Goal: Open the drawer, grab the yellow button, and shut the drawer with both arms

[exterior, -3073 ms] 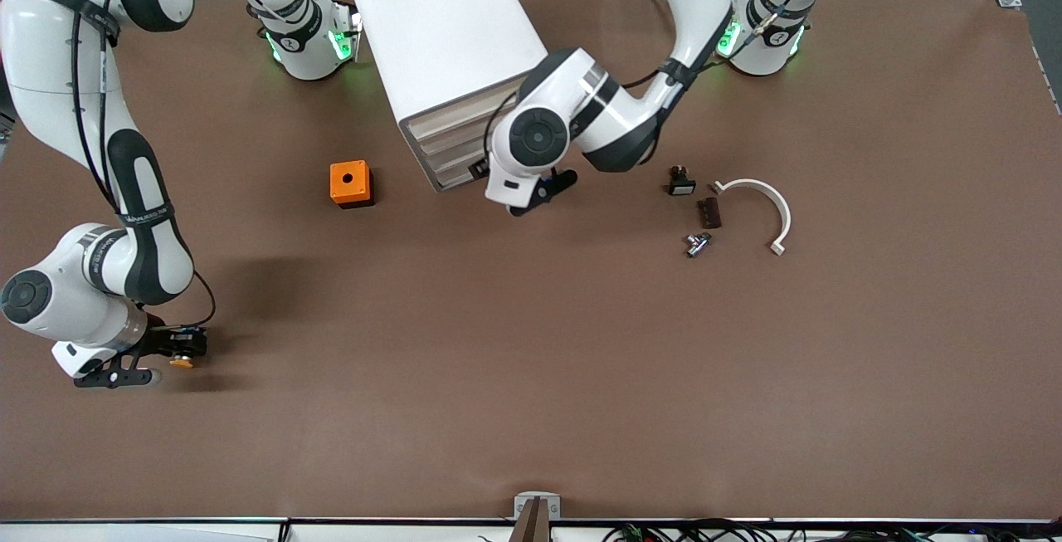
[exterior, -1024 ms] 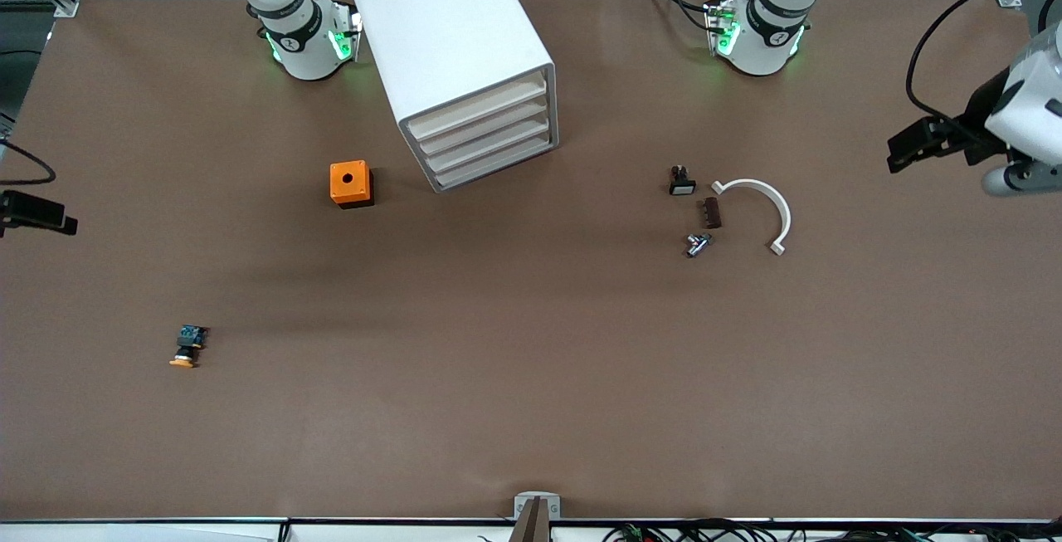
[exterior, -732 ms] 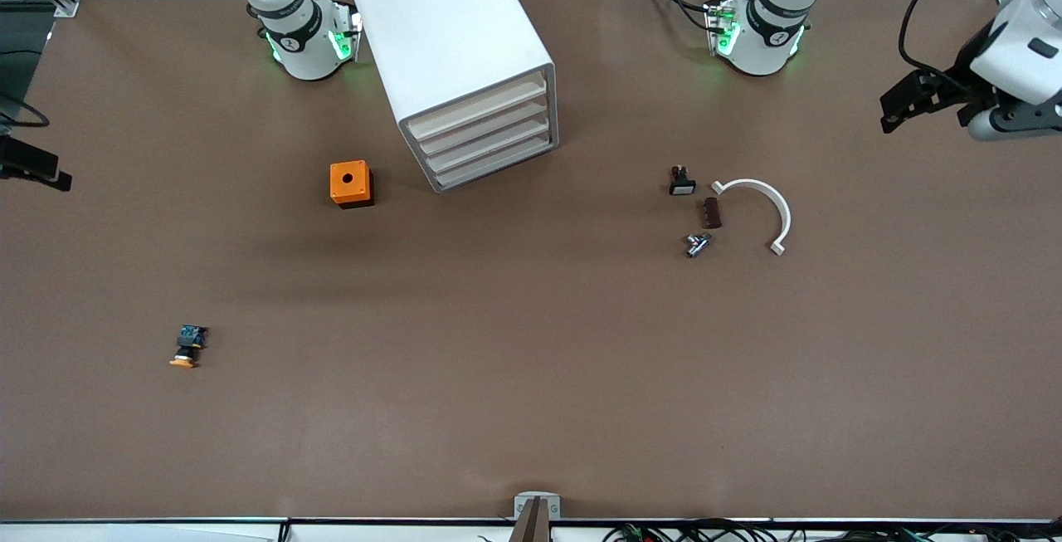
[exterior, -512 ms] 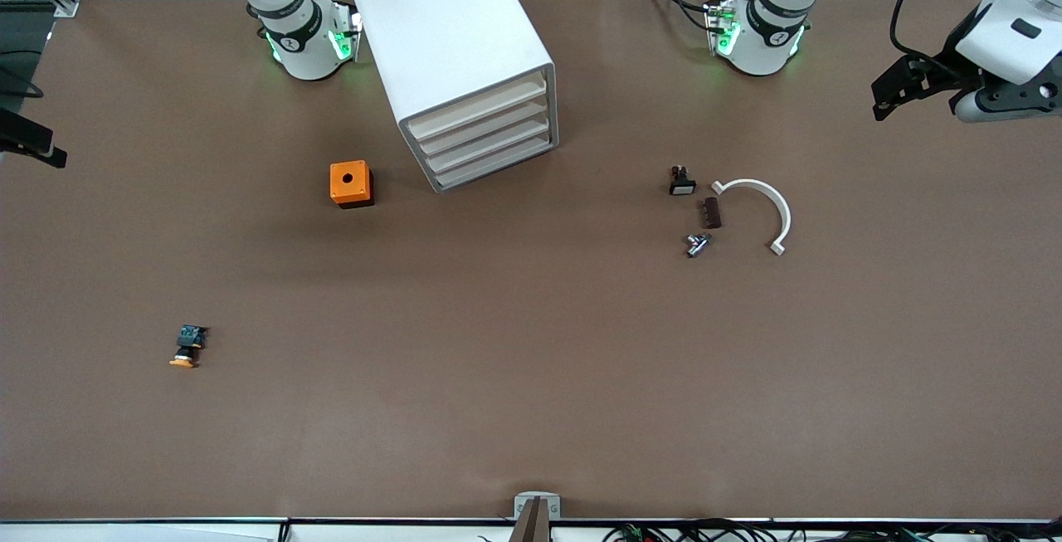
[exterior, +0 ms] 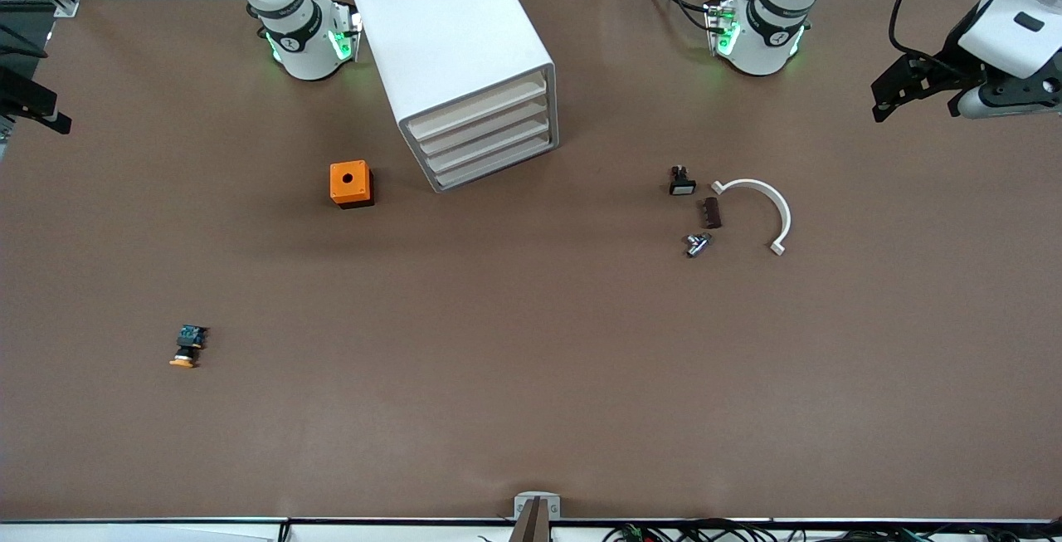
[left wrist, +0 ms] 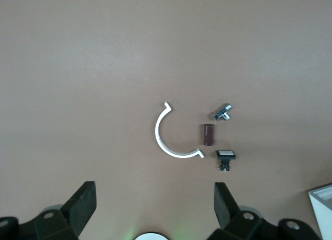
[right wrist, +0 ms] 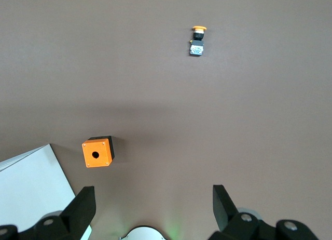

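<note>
The white cabinet (exterior: 452, 36) stands near the arms' bases, and its top drawer (exterior: 477, 106) is shut like the three below it. The button (exterior: 187, 345) lies free on the table toward the right arm's end, orange cap toward the front camera; it also shows in the right wrist view (right wrist: 197, 40). My right gripper (exterior: 46, 110) hangs high over the right arm's end of the table, open and empty (right wrist: 154, 203). My left gripper (exterior: 888, 98) hangs high over the left arm's end, open and empty (left wrist: 154, 201).
An orange cube with a round hole (exterior: 350, 183) sits beside the cabinet. Toward the left arm's end lie a small black part with a white face (exterior: 681, 183), a brown cylinder (exterior: 711, 212), a metal part (exterior: 697, 243) and a white curved piece (exterior: 767, 202).
The left gripper left the cabinet's front and the right gripper left the button on the table. Both arms drew back and up to the table's ends.
</note>
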`<state>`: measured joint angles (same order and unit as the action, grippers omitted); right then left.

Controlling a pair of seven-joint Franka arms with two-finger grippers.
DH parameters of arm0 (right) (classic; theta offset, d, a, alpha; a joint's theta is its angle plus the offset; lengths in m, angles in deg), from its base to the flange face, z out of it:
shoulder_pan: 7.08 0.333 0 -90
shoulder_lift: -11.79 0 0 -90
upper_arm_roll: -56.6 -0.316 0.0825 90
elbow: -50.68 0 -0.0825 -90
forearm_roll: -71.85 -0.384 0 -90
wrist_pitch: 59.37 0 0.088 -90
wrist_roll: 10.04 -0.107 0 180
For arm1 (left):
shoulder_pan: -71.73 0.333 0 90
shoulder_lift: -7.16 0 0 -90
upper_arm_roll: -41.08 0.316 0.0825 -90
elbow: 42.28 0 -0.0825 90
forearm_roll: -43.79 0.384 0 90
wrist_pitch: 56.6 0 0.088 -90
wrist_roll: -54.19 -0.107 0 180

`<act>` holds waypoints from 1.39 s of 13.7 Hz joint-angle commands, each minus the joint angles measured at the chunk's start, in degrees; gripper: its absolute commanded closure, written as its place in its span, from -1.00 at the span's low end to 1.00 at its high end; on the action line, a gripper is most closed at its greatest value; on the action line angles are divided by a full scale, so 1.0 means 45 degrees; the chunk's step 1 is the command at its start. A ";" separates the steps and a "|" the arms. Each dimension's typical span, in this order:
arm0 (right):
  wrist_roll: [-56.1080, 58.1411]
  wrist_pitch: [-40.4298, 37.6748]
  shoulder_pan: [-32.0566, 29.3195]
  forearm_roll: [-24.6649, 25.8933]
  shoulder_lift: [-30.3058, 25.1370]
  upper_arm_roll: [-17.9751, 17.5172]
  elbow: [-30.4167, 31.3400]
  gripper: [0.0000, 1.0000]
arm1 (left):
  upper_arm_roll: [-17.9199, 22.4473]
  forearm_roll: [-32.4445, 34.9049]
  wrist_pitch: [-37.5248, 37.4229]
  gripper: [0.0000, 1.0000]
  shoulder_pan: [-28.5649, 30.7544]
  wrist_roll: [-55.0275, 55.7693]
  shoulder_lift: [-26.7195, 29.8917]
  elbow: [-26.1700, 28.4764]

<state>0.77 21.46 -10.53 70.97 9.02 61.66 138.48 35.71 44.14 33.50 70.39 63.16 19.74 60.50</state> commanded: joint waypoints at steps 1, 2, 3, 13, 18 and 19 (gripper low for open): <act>-0.0076 0.0240 0.0550 0.0272 -0.0555 -0.0009 0.0569 -1.00 | 0.0002 -0.0274 0.0057 -1.00 0.0199 -0.0373 -0.0099 -0.0142; -0.0077 0.0182 0.0571 0.0292 -0.0614 0.0010 0.0569 -1.00 | 0.0002 -0.0274 -0.0040 -1.00 0.0257 -0.0392 -0.0313 -0.0472; -0.0077 0.0143 0.0571 0.0292 -0.0673 0.0030 0.0569 -1.00 | 0.0002 -0.0177 -0.0138 -1.00 0.0258 -0.0373 -0.0547 -0.0746; -0.0701 0.0318 0.0591 0.0292 -0.1161 -0.0009 0.1174 -1.00 | -0.0017 0.0410 -0.0646 -1.00 0.0219 -0.0744 -0.0960 -0.1432; -0.0702 0.0259 0.0591 0.0292 -0.1162 -0.0009 0.1194 -1.00 | -0.0017 0.0391 -0.0861 -1.00 0.0219 -0.0744 -0.1077 -0.1647; -0.0702 0.0298 0.0591 0.0292 -0.1162 -0.0009 0.1174 -1.00 | -0.0017 0.0390 -0.0977 -1.00 0.0219 -0.0744 -0.1077 -0.1667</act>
<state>-1.09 22.15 -8.35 71.26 5.66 61.64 141.95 35.95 44.92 30.94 70.87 60.98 15.77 54.99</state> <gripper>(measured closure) 0.000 0.000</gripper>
